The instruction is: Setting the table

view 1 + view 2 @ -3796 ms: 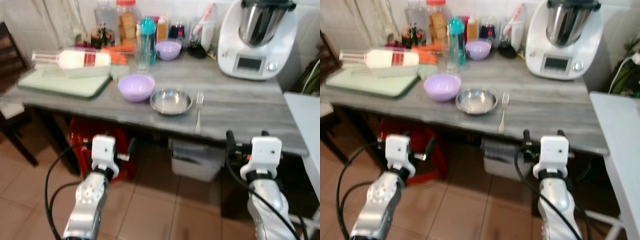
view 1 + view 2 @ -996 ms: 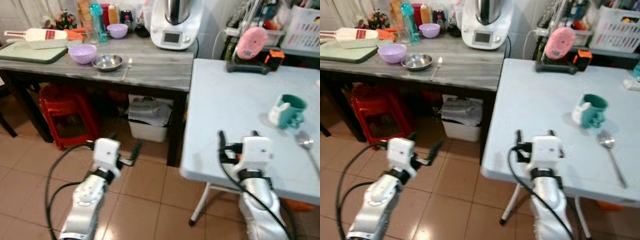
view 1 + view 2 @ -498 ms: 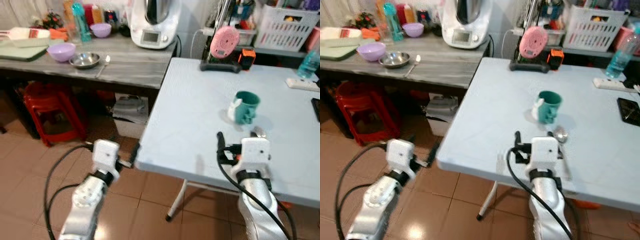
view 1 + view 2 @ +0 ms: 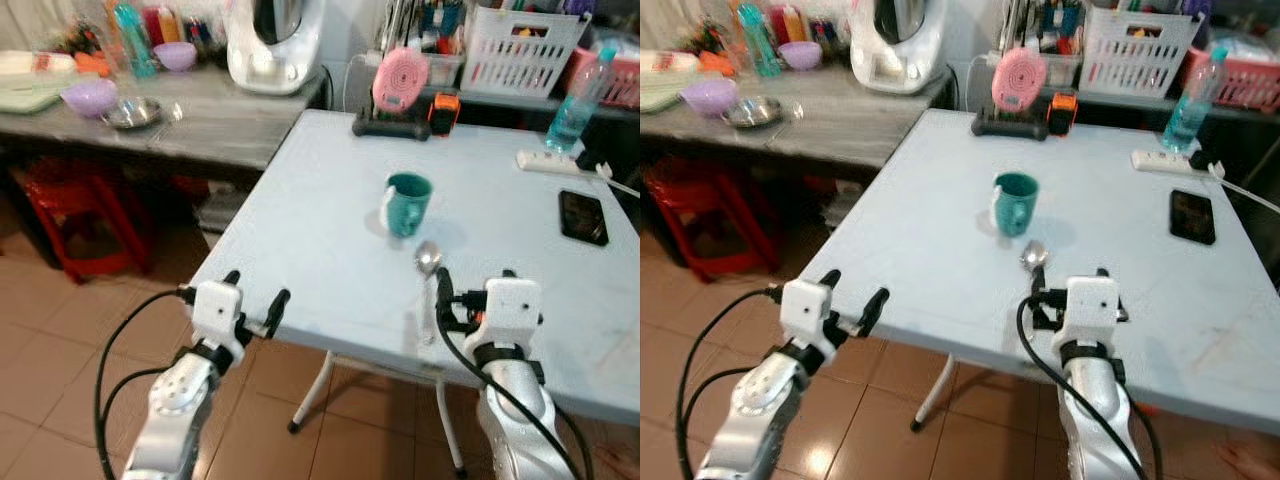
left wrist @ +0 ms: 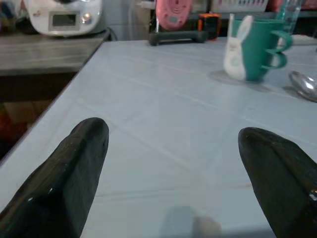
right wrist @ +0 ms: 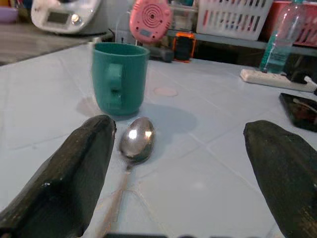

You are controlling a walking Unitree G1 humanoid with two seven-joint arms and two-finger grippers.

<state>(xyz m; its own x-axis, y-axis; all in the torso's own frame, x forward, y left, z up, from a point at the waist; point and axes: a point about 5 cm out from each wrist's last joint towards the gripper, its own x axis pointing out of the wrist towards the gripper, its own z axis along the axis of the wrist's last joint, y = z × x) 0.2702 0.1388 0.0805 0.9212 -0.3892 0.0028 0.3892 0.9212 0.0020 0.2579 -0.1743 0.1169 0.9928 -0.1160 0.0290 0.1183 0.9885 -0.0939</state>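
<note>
Head views: a teal mug [image 4: 407, 203] stands mid-table [image 4: 300, 230], a spoon [image 4: 428, 262] just near of it. Left pincer [image 4: 250, 302] open at the near edge.

Right wrist: right pincer [image 6: 181, 163] open short of the spoon. It looks light, stiff, slippery and flat-lying; pinch the thin handle.

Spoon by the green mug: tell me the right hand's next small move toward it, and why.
Probably ease the right hand forward, left and down so its open fingers straddle the spoon. The spoon lies flat on the pale blue table, just ahead and to the left of that hand, its bowl toward the green mug, and nothing is gripped yet.
</note>
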